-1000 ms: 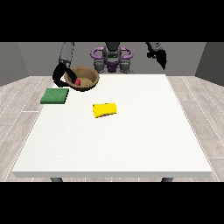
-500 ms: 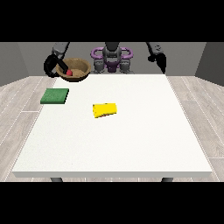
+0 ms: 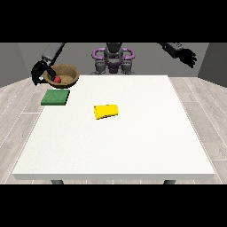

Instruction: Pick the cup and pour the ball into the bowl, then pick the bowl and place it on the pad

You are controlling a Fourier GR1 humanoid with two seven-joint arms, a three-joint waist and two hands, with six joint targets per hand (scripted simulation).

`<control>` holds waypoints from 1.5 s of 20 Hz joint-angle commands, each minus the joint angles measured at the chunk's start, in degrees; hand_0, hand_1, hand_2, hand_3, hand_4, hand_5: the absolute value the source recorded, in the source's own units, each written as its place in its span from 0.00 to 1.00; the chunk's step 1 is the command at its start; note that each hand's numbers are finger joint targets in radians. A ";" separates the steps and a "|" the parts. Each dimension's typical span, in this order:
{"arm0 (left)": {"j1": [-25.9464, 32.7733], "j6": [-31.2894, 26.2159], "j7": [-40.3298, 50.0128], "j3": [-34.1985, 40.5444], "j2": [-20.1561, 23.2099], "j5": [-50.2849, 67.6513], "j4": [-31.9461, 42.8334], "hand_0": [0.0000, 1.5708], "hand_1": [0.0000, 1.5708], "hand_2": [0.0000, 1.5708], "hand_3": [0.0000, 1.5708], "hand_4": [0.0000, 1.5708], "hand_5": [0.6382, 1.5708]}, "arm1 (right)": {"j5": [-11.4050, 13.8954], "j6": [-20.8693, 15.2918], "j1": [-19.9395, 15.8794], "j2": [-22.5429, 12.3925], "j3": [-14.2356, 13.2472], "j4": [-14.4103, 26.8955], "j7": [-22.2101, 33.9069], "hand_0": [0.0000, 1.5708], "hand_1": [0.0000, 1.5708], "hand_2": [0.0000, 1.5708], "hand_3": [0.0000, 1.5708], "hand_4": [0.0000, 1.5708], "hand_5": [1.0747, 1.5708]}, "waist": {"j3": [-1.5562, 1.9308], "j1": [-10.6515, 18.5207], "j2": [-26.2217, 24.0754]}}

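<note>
While the hand at the view's left (image 3: 39,73) curls round the left rim of the brown bowl (image 3: 66,73), that bowl hangs in the air past the desk's far left corner, tipped a little so its inside shows, and the red ball (image 3: 57,79) sits inside it, close to the gripped edge. Just below and in front of the bowl, the green pad (image 3: 56,97) lies flat on the white desk (image 3: 133,142) near the far left corner, with the bowl above and slightly behind it rather than touching it. Out toward the middle of the desk, the yellow cup (image 3: 106,111) lies on its side, well apart from both pad and bowl, with no hand near it. Over on the other side, the hand at the view's right (image 3: 189,57) is held high and out beyond the desk's far right corner, its fingers spread loose and pointing downward, holding nothing at all. The robot's body (image 3: 113,57) stands behind the far edge of the desk, between the two raised arms.
</note>
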 commanded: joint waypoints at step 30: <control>-0.39 -6.89 5.64 0.05 3.61 5.23 1.39 0.00 0.00 0.00 0.00 0.57 0.99 | -2.21 5.80 -10.33 -4.97 -2.97 7.39 2.65 0.00 0.00 0.00 0.00 0.26 0.62 | -0.08 0.47 -8.21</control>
